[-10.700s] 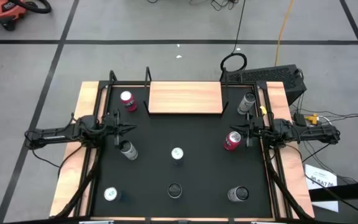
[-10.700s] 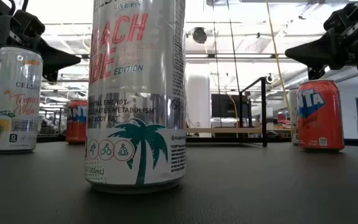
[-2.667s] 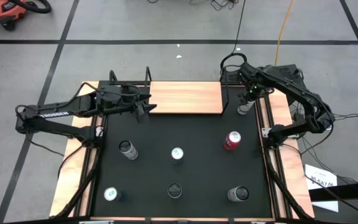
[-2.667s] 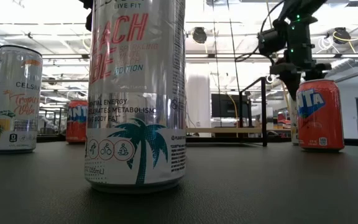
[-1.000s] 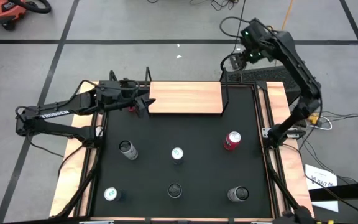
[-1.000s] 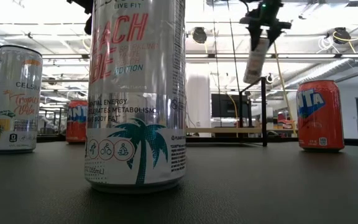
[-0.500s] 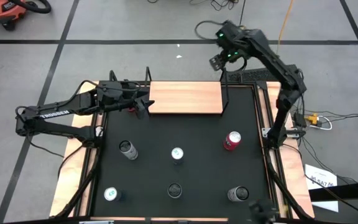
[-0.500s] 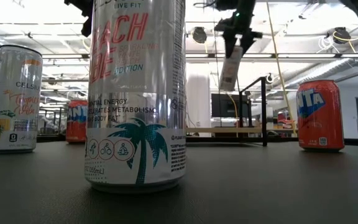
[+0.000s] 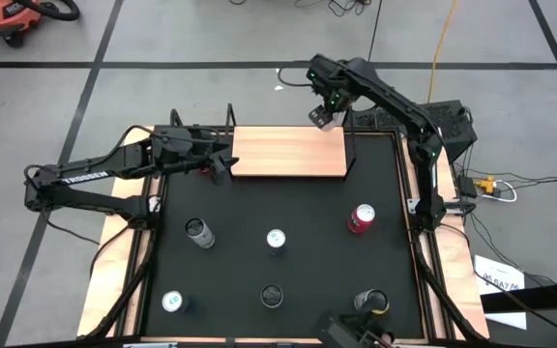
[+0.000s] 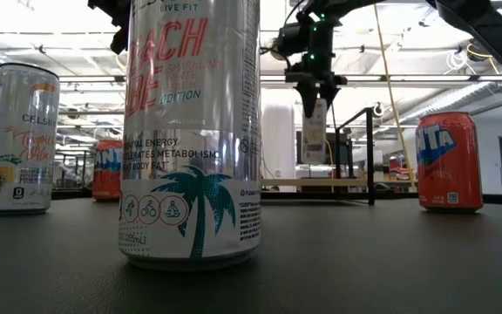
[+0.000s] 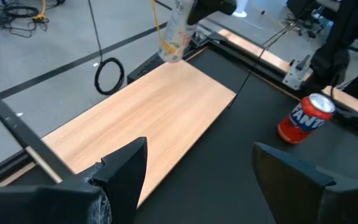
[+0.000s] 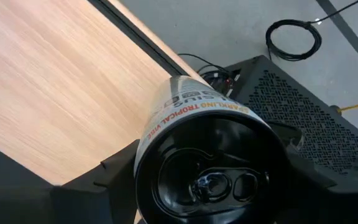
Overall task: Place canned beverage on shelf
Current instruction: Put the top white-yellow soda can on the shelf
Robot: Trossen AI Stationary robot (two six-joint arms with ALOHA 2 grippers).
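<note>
High view: the shelf (image 9: 288, 152) lies bare in the upper middle of the frame, no can on it yet. The right gripper (image 9: 323, 108) is closed on a slim can (image 9: 321, 117) at the shelf's upper right corner, so the pick looks done and the lowering and release remain. The left gripper (image 9: 222, 166) sits at the shelf's left end, beside a red can that is mostly hidden under it. Other cans stand on the black table (image 9: 307, 271), lower in the frame.

Low view: the slim can (image 10: 314, 131) hangs upright from the right gripper (image 10: 315, 92), upper centre of the frame, its base clear above the shelf board (image 10: 321, 183). A large silver can (image 10: 190, 131) fills the left foreground.

Left wrist view: the left gripper (image 11: 197, 168) is spread open and empty. The held can (image 11: 174, 34) hangs at the top centre, over the shelf's (image 11: 135, 124) far corner.

Right wrist view: the can (image 12: 207, 162) sits clamped between the right arm's fingers, lid toward the camera, with shelf board (image 12: 55, 93) at the left.
</note>
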